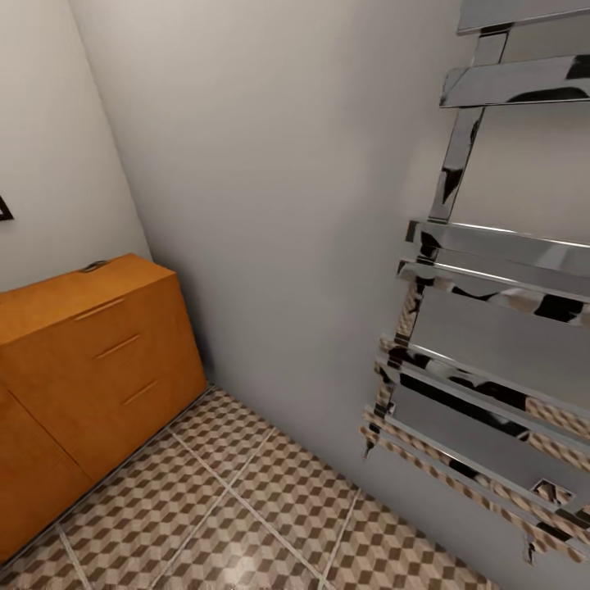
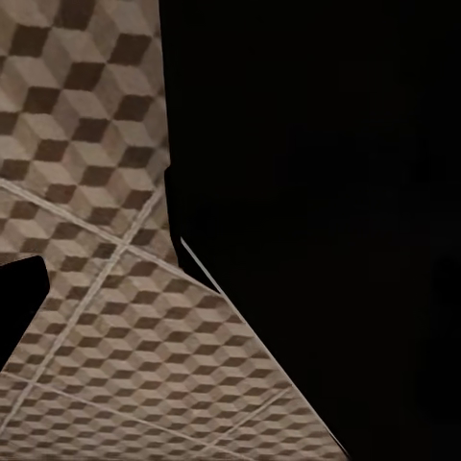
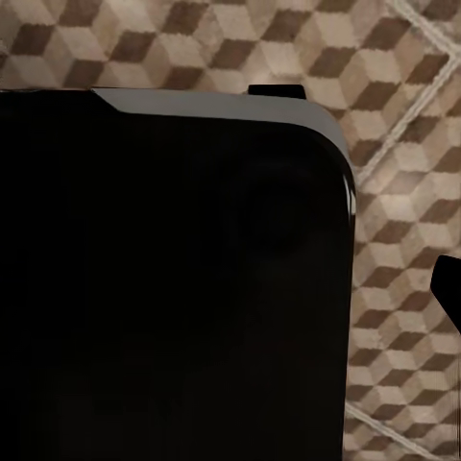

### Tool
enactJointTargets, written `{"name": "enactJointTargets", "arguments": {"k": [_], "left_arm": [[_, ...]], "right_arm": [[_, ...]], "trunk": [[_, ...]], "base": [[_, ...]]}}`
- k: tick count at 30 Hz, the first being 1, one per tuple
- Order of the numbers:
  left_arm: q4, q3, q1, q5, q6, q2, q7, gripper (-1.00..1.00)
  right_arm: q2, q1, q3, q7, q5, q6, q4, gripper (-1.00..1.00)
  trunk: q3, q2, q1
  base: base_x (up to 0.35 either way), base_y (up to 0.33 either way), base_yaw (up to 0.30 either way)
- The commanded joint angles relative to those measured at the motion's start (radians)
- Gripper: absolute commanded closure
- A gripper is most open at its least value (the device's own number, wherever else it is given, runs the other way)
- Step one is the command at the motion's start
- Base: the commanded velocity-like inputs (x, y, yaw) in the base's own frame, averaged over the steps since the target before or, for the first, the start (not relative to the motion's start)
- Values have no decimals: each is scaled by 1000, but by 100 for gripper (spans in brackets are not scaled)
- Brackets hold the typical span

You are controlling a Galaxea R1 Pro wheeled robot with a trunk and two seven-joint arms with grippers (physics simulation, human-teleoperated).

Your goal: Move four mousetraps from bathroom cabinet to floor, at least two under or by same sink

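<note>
Head view, L to R: orange-brown wood cabinet (image 1: 90, 360) low at the left, against the left wall. Flat top, smooth matte fronts, three drawers w/ thin matching bar handles. A small dark item (image 1: 93, 266) sits on the top's far edge; too small to identify. No mousetraps clearly visible; by judgement they're on top of the cabinet, drawers all shut.

Centre: plain pale-grey wall, smooth. Below it the floor (image 1: 270, 508), large square tiles printed w/ brown, beige and grey cubes, thin pale grout lines, slight sheen.

Right: chrome towel rail (image 1: 483, 385) on the wall, flat mirror-bright bars stacked ladder-style, reflecting the tile pattern.

Left wrist view: cube-pattern floor (image 2: 106, 317) beside a big black shape, prob. the robot's own body. Right wrist view: same floor (image 3: 403, 144) around a black rounded-corner panel.

Jaws: can't tell how far open either pair is, or whether either holds anything; dark slivers at the wrist views' edges are too unclear.

Key relation: the cabinet lies ahead and to the robot's left, long axis running along the left wall, so the left arm is judged nearer. Robot likely needs to turn left and close in before any pick-up.
</note>
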Motion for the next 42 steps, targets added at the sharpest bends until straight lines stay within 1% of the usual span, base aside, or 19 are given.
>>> {"name": "enactJointTargets", "arguments": {"k": [1, 12, 42], "left_arm": [[-2, 5, 1, -5, -1, 0, 0, -100], [-2, 5, 1, -5, -1, 0, 0, -100], [-2, 5, 1, -5, -1, 0, 0, -100]], "right_arm": [[0, -1, -3, 1, 2, -3, 1, -100], [0, -1, -3, 1, 2, -3, 1, -100], [0, -1, -3, 1, 2, -3, 1, -100]], "trunk": [[-2, 0, 0], [-13, 0, 0], [-14, 0, 0]], "base": [[0, 0, 208], [0, 0, 217], [0, 0, 283]]}}
